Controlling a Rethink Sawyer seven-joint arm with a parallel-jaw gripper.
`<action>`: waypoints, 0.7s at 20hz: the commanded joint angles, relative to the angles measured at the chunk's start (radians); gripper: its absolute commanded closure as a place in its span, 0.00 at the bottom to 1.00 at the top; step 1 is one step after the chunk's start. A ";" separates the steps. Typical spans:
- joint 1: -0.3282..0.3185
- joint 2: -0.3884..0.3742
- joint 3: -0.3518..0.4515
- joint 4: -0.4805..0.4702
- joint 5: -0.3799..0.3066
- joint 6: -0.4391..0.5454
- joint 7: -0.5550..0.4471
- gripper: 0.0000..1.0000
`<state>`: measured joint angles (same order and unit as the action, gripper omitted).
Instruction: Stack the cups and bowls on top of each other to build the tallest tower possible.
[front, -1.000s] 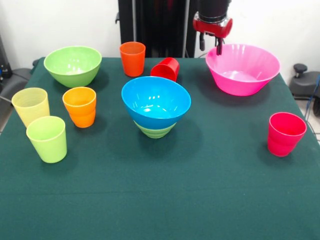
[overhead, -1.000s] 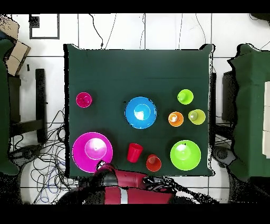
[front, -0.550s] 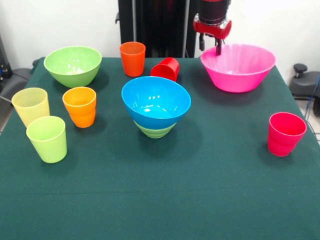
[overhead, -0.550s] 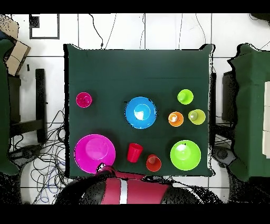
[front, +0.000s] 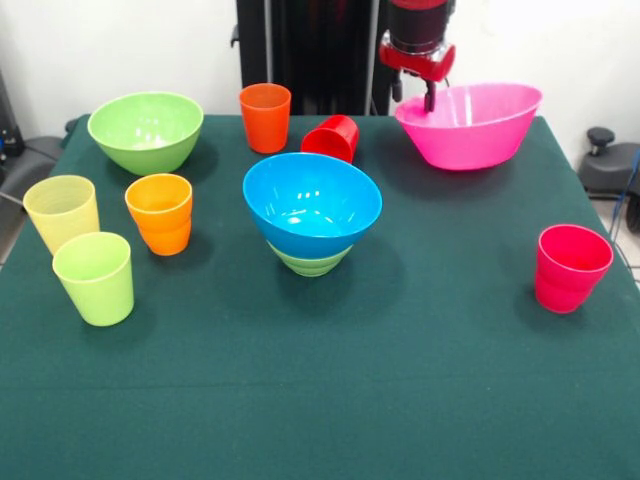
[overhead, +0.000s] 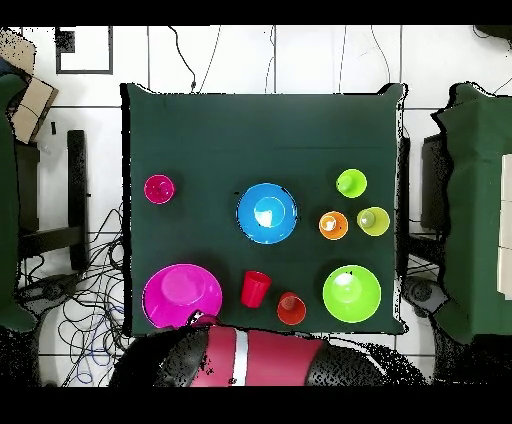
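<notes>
The surface (front: 320, 400) fills most of the frame under a dark green cloth, with the pieces spread across it.

The pink bowl (front: 470, 125) sits at the upper right, tilted, and my open gripper (front: 427, 95) is at its rim on the side toward frame centre, one of my fingers (front: 430, 98) dipping inside the wall. It looks like thin, light, smooth plastic that flexes a little, so I judge a rim pinch is enough, though the bowl can swing or slip.

The blue bowl (front: 312, 205) sits at centre, nested in the small light green bowl (front: 310, 262): the start of the tower.

The large light green bowl (front: 146, 130) rests at upper left.

The cups should be lighter and easily tipped; the red cup (front: 332, 137) lies on its side, so I'd take its wall near the mouth.
</notes>
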<state>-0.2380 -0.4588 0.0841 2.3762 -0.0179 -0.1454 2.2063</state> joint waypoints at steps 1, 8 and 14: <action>-0.024 0.011 0.066 -0.141 -0.012 -0.091 0.134 0.00; -0.027 -0.066 0.096 -0.147 0.041 -0.026 0.153 0.00; -0.037 -0.077 0.115 -0.158 0.055 -0.007 0.158 0.00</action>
<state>-0.2523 -0.5274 0.0977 2.3714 -0.0182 -0.1452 2.2063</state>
